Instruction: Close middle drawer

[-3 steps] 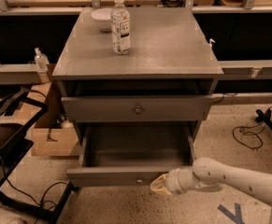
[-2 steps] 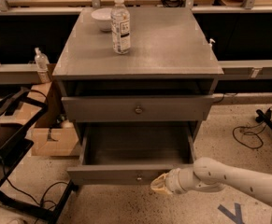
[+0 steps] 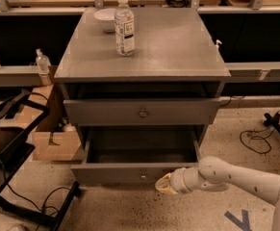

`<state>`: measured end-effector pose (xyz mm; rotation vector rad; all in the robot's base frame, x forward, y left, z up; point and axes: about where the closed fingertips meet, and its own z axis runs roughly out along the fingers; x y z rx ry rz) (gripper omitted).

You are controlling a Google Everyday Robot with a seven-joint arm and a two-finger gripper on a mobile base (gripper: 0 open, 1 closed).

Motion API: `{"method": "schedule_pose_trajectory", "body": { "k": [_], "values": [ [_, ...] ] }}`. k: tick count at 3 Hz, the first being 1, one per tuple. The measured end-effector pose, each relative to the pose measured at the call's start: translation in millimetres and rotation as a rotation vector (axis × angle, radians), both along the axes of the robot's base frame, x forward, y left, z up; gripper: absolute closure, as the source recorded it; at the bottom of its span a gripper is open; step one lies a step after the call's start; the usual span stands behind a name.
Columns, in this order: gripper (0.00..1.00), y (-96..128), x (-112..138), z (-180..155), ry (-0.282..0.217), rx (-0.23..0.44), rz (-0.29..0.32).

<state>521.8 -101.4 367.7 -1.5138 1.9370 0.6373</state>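
The gripper (image 3: 164, 183) has its jaws seemingly clenched together on nothing. Its pale tip rests against the front panel of the middle drawer (image 3: 110, 173), just right of the brass knob (image 3: 143, 176). That drawer stands pulled far out, its box bare. Above it, the taller-fronted drawer (image 3: 178, 112) sits slightly out. On the grey desk (image 3: 178, 47) stand a water bottle (image 3: 124, 25) and a white bowl (image 3: 105, 19).
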Motion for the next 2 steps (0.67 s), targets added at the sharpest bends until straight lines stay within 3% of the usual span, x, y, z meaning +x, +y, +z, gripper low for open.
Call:
{"method": "schedule_pose_trajectory", "body": {
  "k": [1, 2],
  "values": [
    [1.00, -7.9, 33.8, 0.9, -0.002, -0.008, -0.008],
    [1.00, -9.1, 34.4, 0.8, -0.002, -0.009, -0.009]
  ]
}}
